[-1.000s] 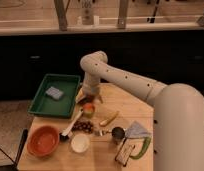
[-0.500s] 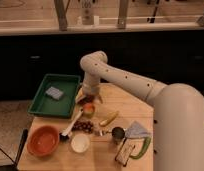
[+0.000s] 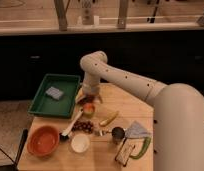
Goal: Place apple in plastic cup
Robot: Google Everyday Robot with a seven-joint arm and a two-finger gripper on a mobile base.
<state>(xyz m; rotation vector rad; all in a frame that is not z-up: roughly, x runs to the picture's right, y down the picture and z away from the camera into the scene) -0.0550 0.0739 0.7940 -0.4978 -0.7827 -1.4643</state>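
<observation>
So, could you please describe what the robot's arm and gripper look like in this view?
The arm is glossy off-white, built of thick rounded segments with a bulbous elbow joint, and a row of small dark dots runs along its long link. No loose cables show. The gripper, low over the wooden table beside the green tray, is darker than the arm.

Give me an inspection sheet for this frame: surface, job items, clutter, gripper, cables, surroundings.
Surface: wooden table, crowded on its near half.
Job items: apple at the gripper; cup not made out.
Clutter: green tray holding a grey block; orange bowl; white bowl; grapes; banana; metal cup.
Gripper: gripper low over the apple, right of the tray.
Cables: nothing seen.
Surroundings: dark counter behind; floor at left.
</observation>
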